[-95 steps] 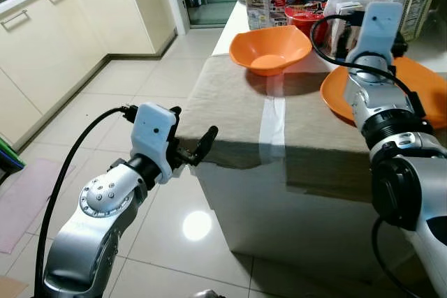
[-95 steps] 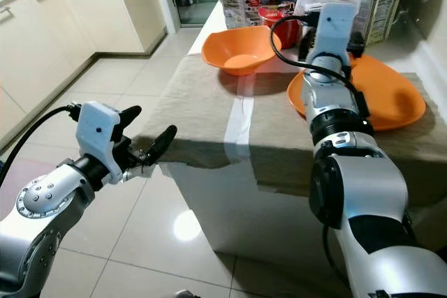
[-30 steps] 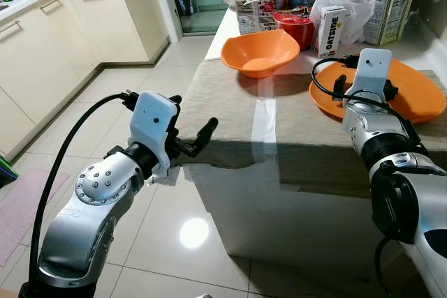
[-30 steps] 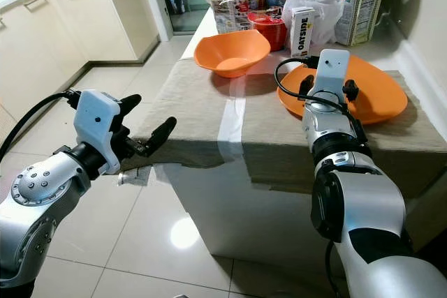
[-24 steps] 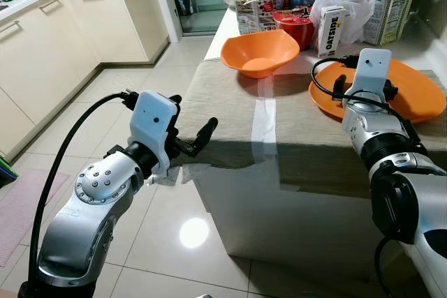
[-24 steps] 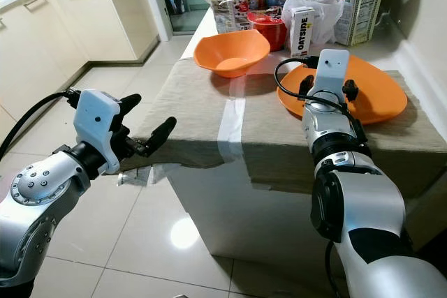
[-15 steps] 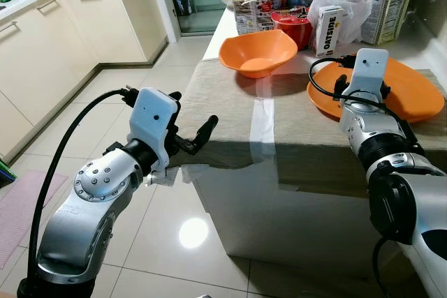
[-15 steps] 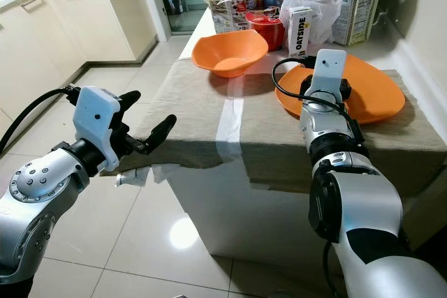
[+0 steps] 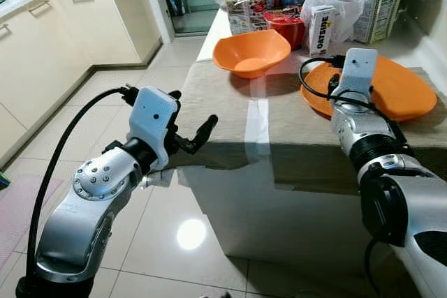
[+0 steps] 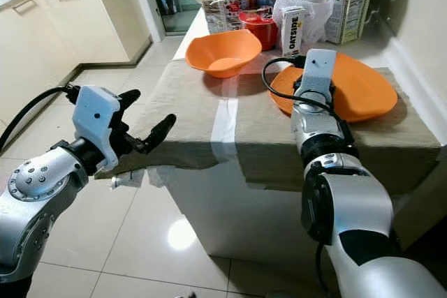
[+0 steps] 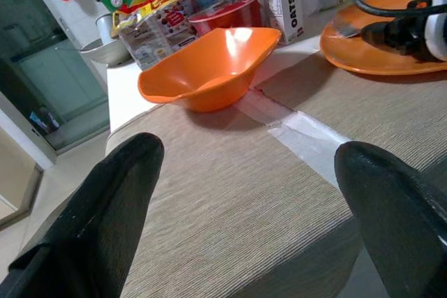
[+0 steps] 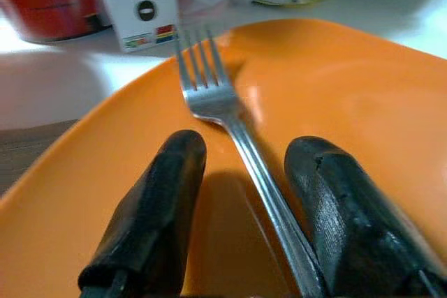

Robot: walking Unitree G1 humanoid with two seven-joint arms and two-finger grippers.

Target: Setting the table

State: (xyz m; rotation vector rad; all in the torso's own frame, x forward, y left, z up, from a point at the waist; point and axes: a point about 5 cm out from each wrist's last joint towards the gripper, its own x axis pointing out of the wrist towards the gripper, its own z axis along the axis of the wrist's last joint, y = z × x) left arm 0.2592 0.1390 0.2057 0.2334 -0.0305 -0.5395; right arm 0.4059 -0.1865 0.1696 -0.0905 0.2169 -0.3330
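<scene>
Right gripper nearer — silver four-tined fork between fingers

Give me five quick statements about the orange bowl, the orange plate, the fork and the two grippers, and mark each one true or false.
1. A silver metal fork lies on the wide orange plate. True.
2. The right gripper has its two black fingers on either side of the fork's handle. True.
3. The left gripper is shut on the deep orange bowl. False: it is open and held off the near corner of the table, apart from the bowl.
4. The orange bowl is stacked on the orange plate. False: they sit side by side on the beige tablecloth.
5. A white carton marked OATSIDE stands behind the plate. True.
</scene>
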